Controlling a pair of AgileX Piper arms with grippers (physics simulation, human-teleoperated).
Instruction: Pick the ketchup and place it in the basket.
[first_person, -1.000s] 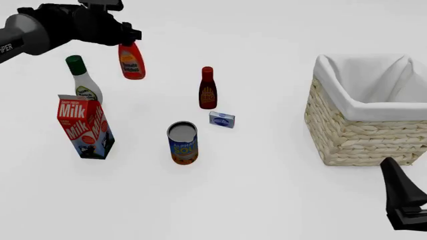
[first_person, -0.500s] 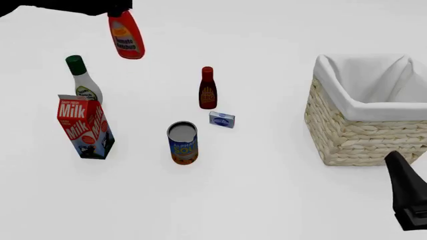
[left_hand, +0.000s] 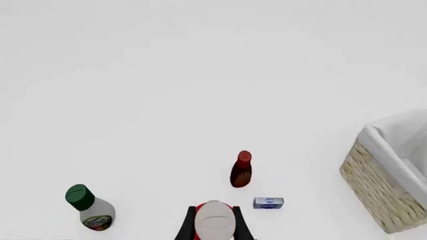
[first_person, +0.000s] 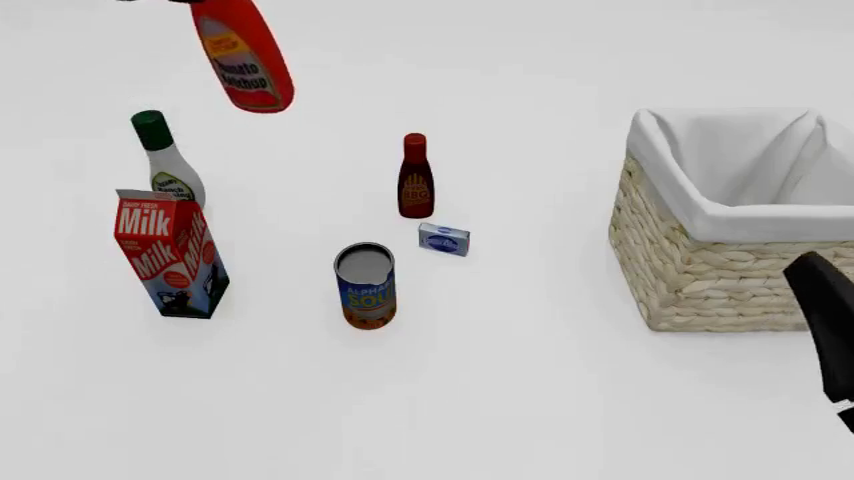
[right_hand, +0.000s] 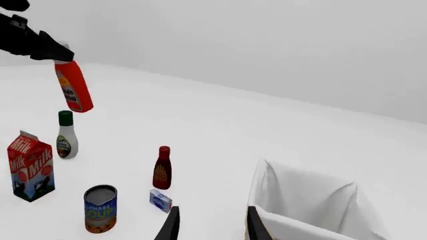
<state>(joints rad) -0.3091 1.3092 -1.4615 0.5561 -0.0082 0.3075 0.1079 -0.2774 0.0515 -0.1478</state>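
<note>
Ketchup (first_person: 242, 57) hanging tilted, high over desk's far left | left hand (left_hand: 215, 227) pinching its cap | right hand (right_hand: 211, 224) spread, near basket (first_person: 727, 215)

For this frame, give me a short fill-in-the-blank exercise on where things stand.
1. The left tool holds the ketchup by its ____ end.
2. The ketchup hangs in the air; the basket holds only its ____ cloth lining.
3. The small blue box lies between the dark bottle and the ____ can.

Missing words: cap; white; soup
</note>
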